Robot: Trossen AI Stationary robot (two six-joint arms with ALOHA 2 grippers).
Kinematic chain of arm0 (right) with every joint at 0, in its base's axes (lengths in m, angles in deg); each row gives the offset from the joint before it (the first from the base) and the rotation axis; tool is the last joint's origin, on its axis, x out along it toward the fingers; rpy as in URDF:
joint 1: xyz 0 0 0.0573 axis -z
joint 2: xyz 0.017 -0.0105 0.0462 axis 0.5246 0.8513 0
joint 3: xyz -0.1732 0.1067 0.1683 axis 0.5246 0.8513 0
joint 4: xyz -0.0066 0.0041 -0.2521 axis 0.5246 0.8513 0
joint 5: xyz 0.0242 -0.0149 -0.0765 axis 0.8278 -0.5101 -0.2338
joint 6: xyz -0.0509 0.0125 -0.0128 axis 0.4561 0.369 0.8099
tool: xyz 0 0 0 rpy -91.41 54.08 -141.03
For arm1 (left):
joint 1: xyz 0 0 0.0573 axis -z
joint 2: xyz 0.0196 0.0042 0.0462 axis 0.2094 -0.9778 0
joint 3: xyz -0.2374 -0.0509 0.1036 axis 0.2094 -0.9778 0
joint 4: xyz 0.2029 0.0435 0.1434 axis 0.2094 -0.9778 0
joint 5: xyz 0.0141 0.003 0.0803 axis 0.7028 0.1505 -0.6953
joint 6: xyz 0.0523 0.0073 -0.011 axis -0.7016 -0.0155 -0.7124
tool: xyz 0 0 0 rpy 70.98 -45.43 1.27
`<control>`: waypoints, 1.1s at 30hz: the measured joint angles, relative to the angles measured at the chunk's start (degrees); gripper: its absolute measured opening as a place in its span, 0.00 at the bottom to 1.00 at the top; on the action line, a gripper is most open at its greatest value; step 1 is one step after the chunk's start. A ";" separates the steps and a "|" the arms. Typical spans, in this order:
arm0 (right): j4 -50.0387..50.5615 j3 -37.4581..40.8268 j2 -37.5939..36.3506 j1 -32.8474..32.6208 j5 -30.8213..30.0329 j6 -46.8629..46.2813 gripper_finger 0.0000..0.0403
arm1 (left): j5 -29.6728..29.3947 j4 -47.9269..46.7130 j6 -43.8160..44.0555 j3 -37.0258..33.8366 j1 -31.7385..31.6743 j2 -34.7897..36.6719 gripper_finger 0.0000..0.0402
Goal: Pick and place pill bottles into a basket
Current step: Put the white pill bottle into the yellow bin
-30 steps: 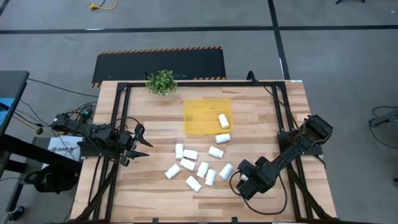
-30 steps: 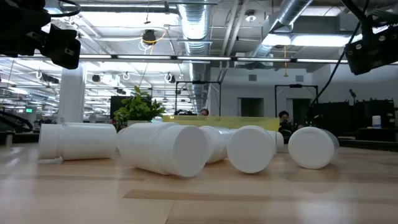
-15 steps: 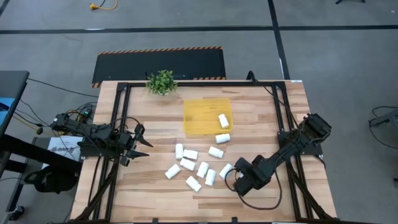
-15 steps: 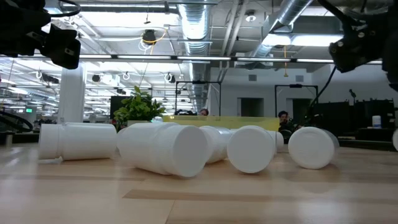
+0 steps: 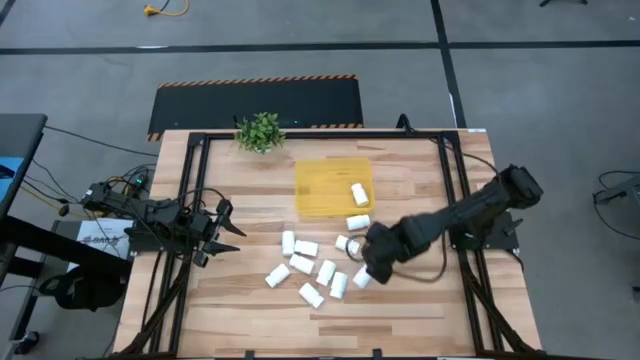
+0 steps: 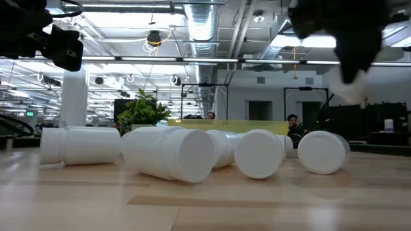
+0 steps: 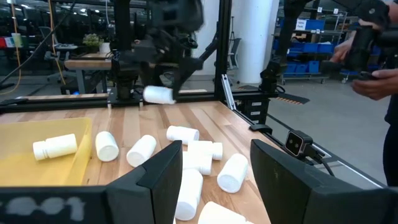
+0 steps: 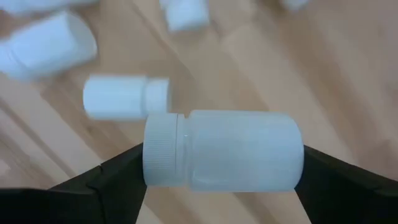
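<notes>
The right end effector (image 5: 366, 262) is clamped on one pill bottle (image 8: 224, 149), held sideways between its two fingers (image 8: 106, 180) and lifted clear of the bench (image 5: 420, 190); the left wrist view shows that bottle (image 7: 159, 94) in the air with bare wood beneath it. Directly under and just to the left of this end effector lie the loose bottles (image 5: 315, 272), all on their sides, clustered close together, some touching. Beyond it, toward the far edge of the bench, sits the yellow basket (image 5: 320, 180), with one bottle (image 5: 359, 194) lying inside it and another (image 5: 357, 222) just outside its near wall. The left end effector (image 5: 232, 238) waits with its fingers partly open and holding nothing, well to the left of the cluster. A small potted plant (image 5: 260, 131) stands beside the basket's far left corner.
</notes>
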 joint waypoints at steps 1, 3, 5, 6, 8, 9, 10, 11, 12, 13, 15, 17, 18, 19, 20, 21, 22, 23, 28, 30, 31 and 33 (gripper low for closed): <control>0.22 -0.56 -0.28 1.42 0.04 1.79 0.84 | 0.00 0.02 0.00 0.00 0.01 0.00 0.44; 0.76 -1.89 -0.44 4.46 0.06 5.31 0.84 | 0.00 0.01 0.02 0.02 0.00 0.00 0.44; 0.97 -3.18 -0.32 7.49 0.04 8.76 0.83 | 0.00 0.02 0.00 0.01 0.01 -0.01 0.44; 0.89 -3.83 -0.11 9.10 0.04 10.44 0.83 | 0.00 0.00 0.00 0.00 0.01 0.00 0.44; 0.71 -5.05 0.16 12.33 0.04 13.71 0.83 | 0.00 0.01 0.02 0.00 0.00 -0.01 0.44; 0.55 -5.52 0.17 13.98 0.03 15.27 0.83 | 0.00 0.00 0.02 0.02 0.00 -0.01 0.44; 0.02 -6.00 0.17 15.66 0.02 16.66 0.84 | 0.00 0.02 0.00 0.02 0.00 0.01 0.44; -0.90 -6.39 0.17 17.32 0.02 18.00 0.84 | 0.00 0.00 0.00 0.00 0.00 0.01 0.44; -1.70 -6.65 0.17 19.07 0.04 19.22 0.84 | 0.00 0.01 0.01 0.01 0.01 0.00 0.44; -2.18 -6.97 0.17 20.82 0.04 20.37 0.84 | 0.00 0.02 0.02 0.01 0.01 0.01 0.44; -3.22 -7.87 0.17 24.31 0.36 22.10 0.84 | 0.00 0.00 0.00 0.00 0.00 0.01 0.44; -5.07 -8.56 0.17 27.69 1.52 23.61 0.83 | 0.00 0.02 0.02 0.00 0.00 0.01 0.44; -6.04 -8.61 0.17 29.21 2.13 24.30 0.83 | 0.00 0.01 0.02 0.00 0.00 0.00 0.44; -7.03 -8.63 0.17 30.73 2.77 24.89 0.83 | 0.00 0.02 0.01 0.02 0.00 -0.01 0.44; -8.15 -8.63 0.17 32.14 3.40 25.25 0.83 | 0.00 0.02 0.00 0.00 0.01 0.01 0.44; -9.34 -8.64 0.17 33.48 4.10 25.72 0.83 | 0.00 0.02 0.00 0.00 0.00 0.01 0.44; -10.40 -8.68 0.24 34.75 4.60 26.19 0.83 | 0.00 0.01 0.02 0.00 0.01 0.00 0.44; -11.40 -8.86 0.87 35.92 4.93 26.44 0.83 | 0.00 0.02 0.01 0.02 0.02 0.01 0.44; -11.88 -12.54 6.42 40.20 6.45 28.42 0.83 | 0.00 0.00 0.02 0.00 0.00 0.00 0.44; -10.14 -14.65 8.98 41.45 6.73 29.71 0.83 | -0.02 0.02 0.00 0.02 0.02 0.00 0.44; -9.85 -15.91 10.36 42.01 6.76 30.15 0.83 | -0.01 0.02 0.00 0.00 0.02 0.01 0.44; -9.33 -17.96 12.79 43.01 7.00 30.88 0.83 | 0.05 0.01 0.02 0.00 0.00 -0.01 0.44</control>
